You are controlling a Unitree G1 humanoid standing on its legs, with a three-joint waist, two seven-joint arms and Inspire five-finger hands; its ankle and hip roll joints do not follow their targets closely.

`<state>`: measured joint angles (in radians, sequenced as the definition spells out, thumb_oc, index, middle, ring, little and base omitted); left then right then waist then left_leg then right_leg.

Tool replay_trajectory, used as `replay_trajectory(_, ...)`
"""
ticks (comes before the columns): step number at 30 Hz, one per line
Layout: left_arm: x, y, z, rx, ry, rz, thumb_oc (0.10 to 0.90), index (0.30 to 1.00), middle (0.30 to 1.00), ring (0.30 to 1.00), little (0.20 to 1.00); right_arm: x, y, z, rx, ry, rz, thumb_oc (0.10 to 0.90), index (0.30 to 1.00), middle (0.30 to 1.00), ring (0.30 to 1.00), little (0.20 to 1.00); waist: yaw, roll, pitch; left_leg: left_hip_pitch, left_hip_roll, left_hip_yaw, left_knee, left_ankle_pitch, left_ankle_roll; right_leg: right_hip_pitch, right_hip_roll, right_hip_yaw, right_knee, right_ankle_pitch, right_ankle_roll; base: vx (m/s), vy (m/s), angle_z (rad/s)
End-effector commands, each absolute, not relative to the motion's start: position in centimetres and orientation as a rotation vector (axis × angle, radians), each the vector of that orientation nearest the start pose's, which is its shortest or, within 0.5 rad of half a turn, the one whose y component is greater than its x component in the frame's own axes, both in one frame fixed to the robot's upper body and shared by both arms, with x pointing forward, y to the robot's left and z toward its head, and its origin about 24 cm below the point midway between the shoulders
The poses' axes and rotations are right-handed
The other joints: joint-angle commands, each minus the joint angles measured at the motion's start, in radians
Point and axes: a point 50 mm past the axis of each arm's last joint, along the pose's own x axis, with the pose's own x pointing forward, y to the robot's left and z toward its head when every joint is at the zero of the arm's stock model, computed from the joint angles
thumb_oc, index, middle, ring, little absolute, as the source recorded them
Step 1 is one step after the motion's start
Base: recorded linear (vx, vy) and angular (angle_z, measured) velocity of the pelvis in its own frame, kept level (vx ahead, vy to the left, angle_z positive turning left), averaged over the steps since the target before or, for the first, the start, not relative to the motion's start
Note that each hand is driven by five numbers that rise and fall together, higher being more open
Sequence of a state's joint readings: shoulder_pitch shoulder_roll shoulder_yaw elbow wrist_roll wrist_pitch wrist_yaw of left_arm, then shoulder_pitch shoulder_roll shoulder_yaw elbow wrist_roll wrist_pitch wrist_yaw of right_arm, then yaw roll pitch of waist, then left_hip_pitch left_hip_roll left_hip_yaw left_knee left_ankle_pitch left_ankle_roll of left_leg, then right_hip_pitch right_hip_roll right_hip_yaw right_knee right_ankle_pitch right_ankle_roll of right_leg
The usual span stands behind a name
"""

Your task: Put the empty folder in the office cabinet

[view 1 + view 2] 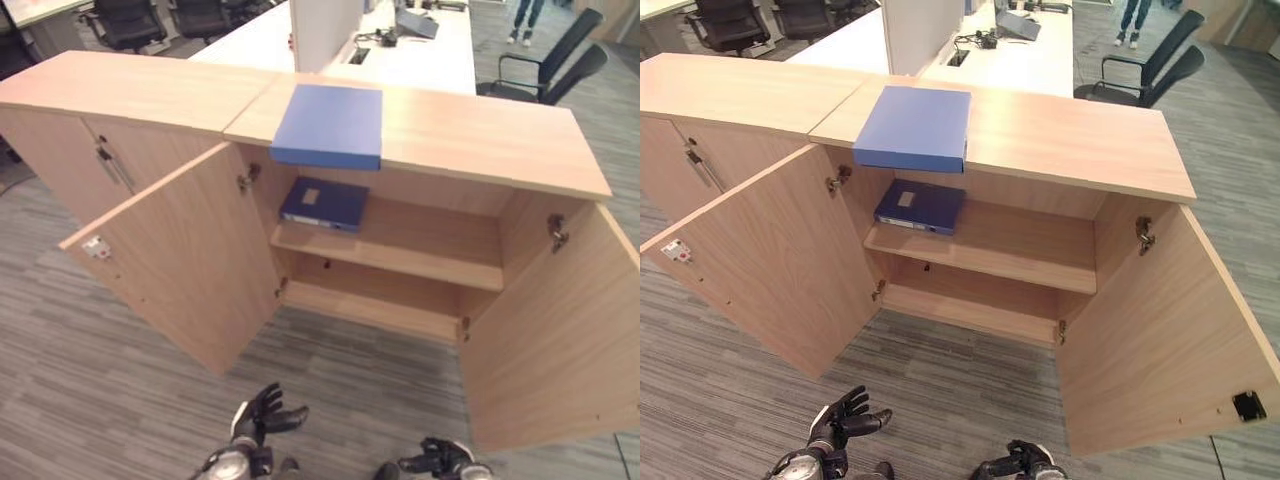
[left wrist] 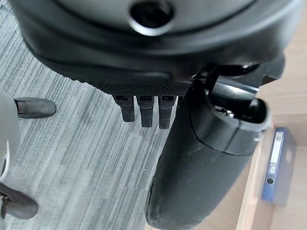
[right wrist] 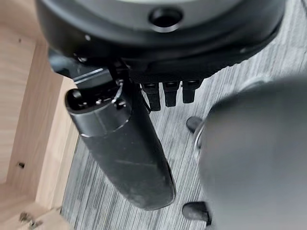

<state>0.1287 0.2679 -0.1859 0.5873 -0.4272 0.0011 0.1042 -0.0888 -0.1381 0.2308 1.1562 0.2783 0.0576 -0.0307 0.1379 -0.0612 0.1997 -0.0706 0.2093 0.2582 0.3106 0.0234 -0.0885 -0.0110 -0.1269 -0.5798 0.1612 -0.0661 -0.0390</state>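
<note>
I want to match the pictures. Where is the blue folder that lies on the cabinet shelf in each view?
Left eye view: folder on the upper shelf, left end.
Right eye view: folder, same shelf, left end.
Left wrist view: folder past the thumb, seen edge-on.
Right wrist view: not in it.
Shared landmark: the lighter blue folder on top of the cabinet, directly above it.

Two dark hands are seen on silver-grey wrists: the left hand (image 1: 262,413) and the right hand (image 1: 432,460). In the wrist views each hand's body is shown as a glossy black casing with a round recessed screw hole, a textured band beneath it, short black fingers (image 2: 145,111) in a row, and a thick, rounded black thumb (image 3: 125,153) beside them.
</note>
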Motion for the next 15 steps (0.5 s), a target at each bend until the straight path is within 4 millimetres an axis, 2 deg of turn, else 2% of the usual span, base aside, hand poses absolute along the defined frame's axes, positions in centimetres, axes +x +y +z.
replay_trajectory(1,18.8,20.6,-7.2,-0.093,0.539,0.156,0.800,0.900,0.900,0.900,0.900,13.9,-20.5,-15.3,-0.112,1.132,-0.122,0.800,0.900,0.900,0.900,0.900,0.023,-0.014,0.024,-0.095,0.034,0.053,0.036,-0.014,-0.016,0.165,0.034,-0.005,-0.168,-0.027,0.071,0.11,0.012,0.00)
replay_trajectory(2,18.8,20.6,-7.2,-0.093,0.540,0.156,0.800,0.900,0.900,0.900,0.900,13.9,-20.5,-15.3,-0.112,1.132,-0.122,0.800,0.900,0.900,0.900,0.900,0.022,-0.016,0.022,-0.091,0.030,0.055,0.027,-0.010,-0.014,0.165,0.031,-0.005,-0.169,-0.026,0.072,0.19,0.064,0.12)
replay_trajectory(3,18.6,20.7,-7.3,-0.098,0.543,0.171,0.800,0.900,0.900,0.900,0.900,13.5,-20.7,-15.4,-0.122,1.143,-0.123,0.800,0.900,0.900,0.900,0.900,0.030,-0.014,0.016,-0.098,0.012,0.052,-0.056,0.022,-0.023,0.174,0.029,0.000,-0.185,-0.021,0.081,0.15,0.122,0.14)
replay_trajectory(5,18.5,20.9,-7.4,-0.110,0.548,0.193,0.800,0.900,0.900,0.900,0.900,13.2,-20.9,-15.5,-0.135,1.155,-0.126,0.800,0.900,0.900,0.900,0.900,0.044,0.002,0.004,-0.099,-0.015,0.023,-0.257,0.125,-0.051,0.187,0.034,0.004,-0.191,-0.026,0.093,0.21,0.184,0.15)
replay_trajectory(6,18.6,20.8,-7.4,-0.121,0.544,0.200,0.800,0.900,0.900,0.900,0.900,13.1,-21.1,-15.5,-0.134,1.158,-0.133,0.800,0.900,0.900,0.900,0.900,0.050,0.007,0.004,-0.104,-0.020,0.013,-0.312,0.151,-0.061,0.201,0.032,0.007,-0.192,-0.028,0.095,0.28,0.254,-0.01)
replay_trajectory(7,18.3,20.5,-7.8,-0.135,0.562,0.192,0.800,0.900,0.900,0.900,0.900,12.5,-21.1,-15.8,-0.144,1.181,-0.129,0.800,0.900,0.900,0.900,0.900,0.043,0.020,-0.022,-0.061,-0.030,0.019,-0.391,0.150,-0.051,0.218,0.033,0.011,-0.196,-0.033,0.112,0.29,0.268,-0.12)
replay_trajectory(13,17.8,20.7,-8.2,-0.120,0.587,0.189,0.800,0.900,0.900,0.900,0.900,11.8,-20.8,-16.0,-0.134,1.204,-0.134,0.800,0.900,0.900,0.900,0.900,0.031,0.031,-0.071,0.001,-0.092,0.050,-0.398,0.112,-0.018,0.242,-0.035,0.024,-0.190,-0.024,0.152,0.22,0.276,-0.27)
replay_trajectory(15,17.7,20.9,-8.2,-0.099,0.592,0.175,0.800,0.900,0.900,0.900,0.900,11.1,-20.7,-16.3,-0.128,1.230,-0.131,0.800,0.900,0.900,0.900,0.900,0.023,0.032,-0.092,0.035,-0.145,0.060,-0.398,0.063,0.014,0.235,-0.102,0.019,-0.144,-0.003,0.191,0.22,0.381,-0.08)
